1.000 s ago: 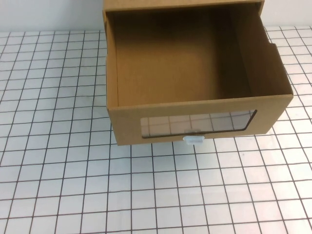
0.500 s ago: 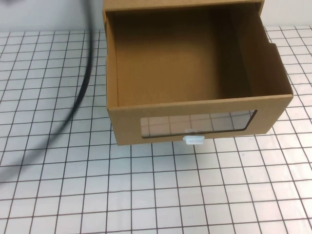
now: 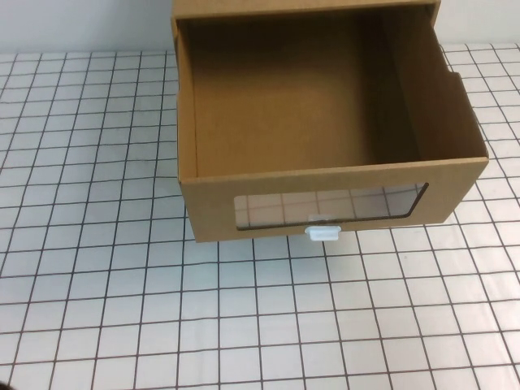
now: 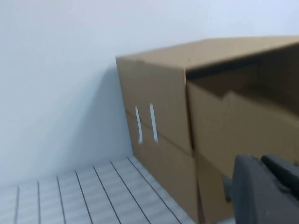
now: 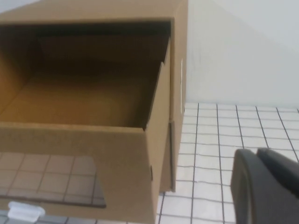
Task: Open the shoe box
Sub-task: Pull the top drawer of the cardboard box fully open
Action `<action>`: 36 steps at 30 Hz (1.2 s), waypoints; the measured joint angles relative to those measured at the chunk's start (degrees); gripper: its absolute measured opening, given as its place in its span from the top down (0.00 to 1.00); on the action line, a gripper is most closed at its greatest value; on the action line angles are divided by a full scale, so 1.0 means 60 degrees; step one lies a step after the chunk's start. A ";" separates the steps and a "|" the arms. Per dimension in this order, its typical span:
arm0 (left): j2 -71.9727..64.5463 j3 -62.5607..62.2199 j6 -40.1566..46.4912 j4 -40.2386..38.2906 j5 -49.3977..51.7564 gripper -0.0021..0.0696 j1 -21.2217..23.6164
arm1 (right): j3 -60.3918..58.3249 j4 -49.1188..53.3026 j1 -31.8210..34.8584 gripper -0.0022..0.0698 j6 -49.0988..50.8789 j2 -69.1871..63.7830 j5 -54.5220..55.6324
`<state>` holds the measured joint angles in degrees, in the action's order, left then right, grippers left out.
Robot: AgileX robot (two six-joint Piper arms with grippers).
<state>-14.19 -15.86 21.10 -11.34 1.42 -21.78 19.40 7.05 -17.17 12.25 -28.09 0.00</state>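
You had the table (image 3: 97, 309), a white grid, with the box (image 3: 211, 203) standing at its 12 o'clock edge. Its sleeve (image 3: 301, 6) sat at the far end. The drawer (image 3: 455, 122) was drawn well out of it toward 6 o'clock and showed a bare cardboard floor. By my reading the opening step was as good as done. All that was left was to confirm it and hold the arms clear.

The window (image 3: 325, 207) ran across the drawer's front wall, and the grid showed through it.

Neither arm appeared in the high view. Your left gripper (image 4: 261, 182) hung off the box's 9 o'clock side, apart from the cardboard. I could not tell whether it was wide or narrow. Your right gripper (image 5: 257, 168) hung off the 4 o'clock corner over bare grid, pinched together on nothing and touching nothing.

The tab (image 3: 323, 233), a small white pull, sat at 6 o'clock on the drawer front, just under the window, with nothing on it.

If you wanted more travel, the next move would have called for spreading the right gripper and bringing it round to that tab. Then it would pull straight toward 6 o'clock, kept low so the light box did not slide or tip. Otherwise I would have stopped there.
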 joint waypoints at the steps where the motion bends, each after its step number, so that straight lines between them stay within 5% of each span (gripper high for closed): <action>1: 0.0398 0.0468 -0.0105 -0.0023 -0.0097 0.98 0.0000 | -0.0040 0.0000 0.0000 0.99 0.0000 0.0040 0.0099; 9: 0.1864 0.2766 -0.1317 -0.0147 -0.0380 0.98 0.0000 | -0.0097 -0.0037 0.0000 0.99 0.0000 0.0060 0.0344; 36: 0.1881 0.2894 -0.1453 -0.0163 0.0779 0.98 0.0000 | -0.0097 -0.0037 0.0000 0.99 0.0000 0.0060 0.0365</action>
<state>-2.90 1.51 12.39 -12.31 6.09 -21.78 18.82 6.82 -17.17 12.25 -27.73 2.19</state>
